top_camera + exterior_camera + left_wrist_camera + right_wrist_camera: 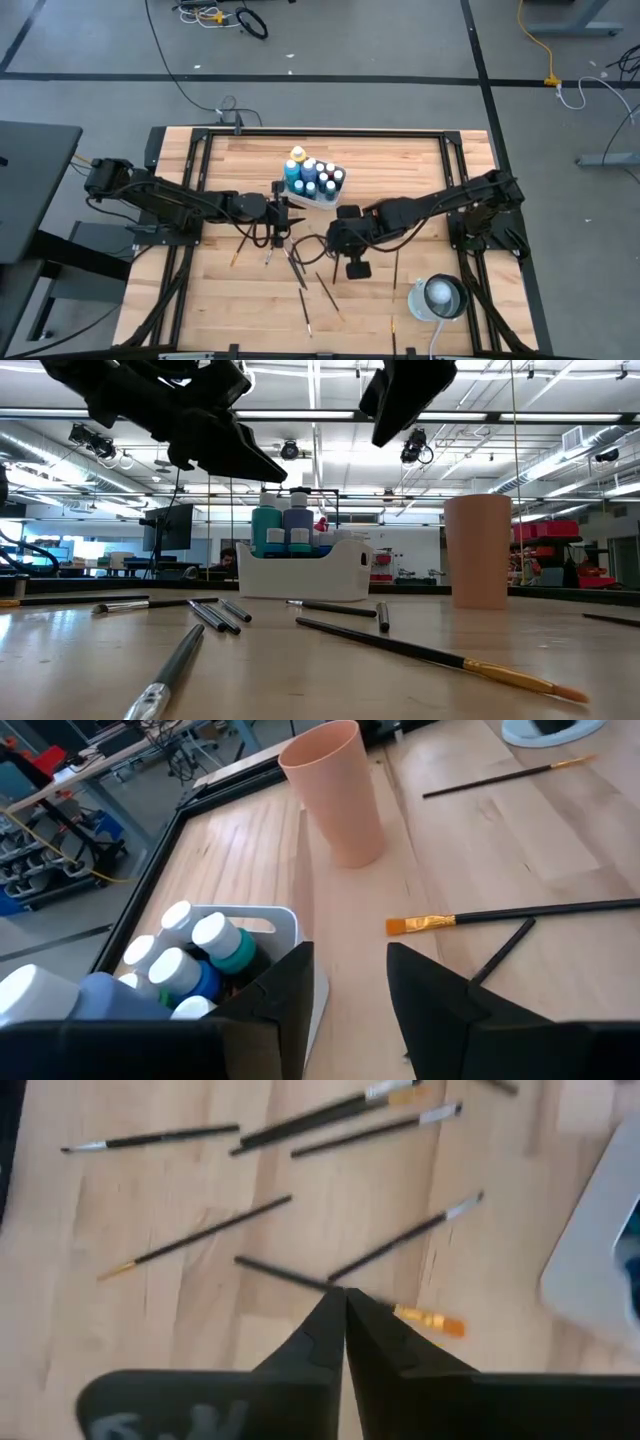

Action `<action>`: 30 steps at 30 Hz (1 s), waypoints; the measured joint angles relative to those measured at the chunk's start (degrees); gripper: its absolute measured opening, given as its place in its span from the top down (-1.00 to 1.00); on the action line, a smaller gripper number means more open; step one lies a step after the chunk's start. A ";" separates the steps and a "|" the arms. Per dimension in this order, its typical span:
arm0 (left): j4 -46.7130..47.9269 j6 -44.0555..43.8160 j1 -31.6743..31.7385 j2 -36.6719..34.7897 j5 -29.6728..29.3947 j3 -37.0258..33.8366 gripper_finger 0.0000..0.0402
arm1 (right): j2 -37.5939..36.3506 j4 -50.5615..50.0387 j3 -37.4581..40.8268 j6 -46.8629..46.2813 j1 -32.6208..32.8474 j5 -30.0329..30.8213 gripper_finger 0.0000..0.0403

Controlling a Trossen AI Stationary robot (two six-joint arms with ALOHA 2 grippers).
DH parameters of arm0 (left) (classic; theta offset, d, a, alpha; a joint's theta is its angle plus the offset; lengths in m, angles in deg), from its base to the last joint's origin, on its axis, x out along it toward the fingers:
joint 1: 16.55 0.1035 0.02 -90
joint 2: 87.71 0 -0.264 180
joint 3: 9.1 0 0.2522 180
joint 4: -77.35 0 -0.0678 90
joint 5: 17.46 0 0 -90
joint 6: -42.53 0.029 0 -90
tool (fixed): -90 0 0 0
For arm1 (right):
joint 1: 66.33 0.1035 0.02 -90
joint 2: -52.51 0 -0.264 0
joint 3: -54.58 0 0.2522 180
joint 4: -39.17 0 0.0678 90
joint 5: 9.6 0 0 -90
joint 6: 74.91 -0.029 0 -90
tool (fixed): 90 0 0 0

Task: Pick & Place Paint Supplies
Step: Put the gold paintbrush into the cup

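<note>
1. The right gripper hangs above the table centre with its fingers pressed together and nothing visibly clamped; their tips meet just over a crossing of two thin paintbrushes; a descent with shut fingers would, I judge, shove the brushes aside instead of straddling one.
2. Those crossed handles touch; lifting one could drag or flick its neighbour toward the table edge.
3. The left gripper hovers with a clear gap between its fingers, empty, just beside the white tray, at about 8 o'clock from it in the high view; a sideways drift could clip the tray wall and rock the paint bottles packed inside.
4. The orange-brown cup stands upright at roughly 4 o'clock from the tray; it looks light and tall, so a brush dropped at an angle, or an arm's brush against it, might tip it.
5. More brushes lie scattered from 5 to 7 o'clock of the tray, some close together; the two arms work near each other at the centre, so crossing reaches risk a knock.
</note>
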 joint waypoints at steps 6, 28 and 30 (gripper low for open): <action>-0.17 -0.03 -0.02 0.00 0.02 0.00 0.32 | 0.00 -3.05 0.00 -13.04 -0.14 -6.63 0.67; -0.81 -4.29 -0.01 -0.01 2.57 0.00 0.32 | -0.09 7.77 10.02 -14.21 0.45 1.92 0.38; -0.87 -3.85 -0.02 -0.02 2.59 0.00 0.32 | -0.02 14.09 12.65 -12.75 -0.22 3.19 0.38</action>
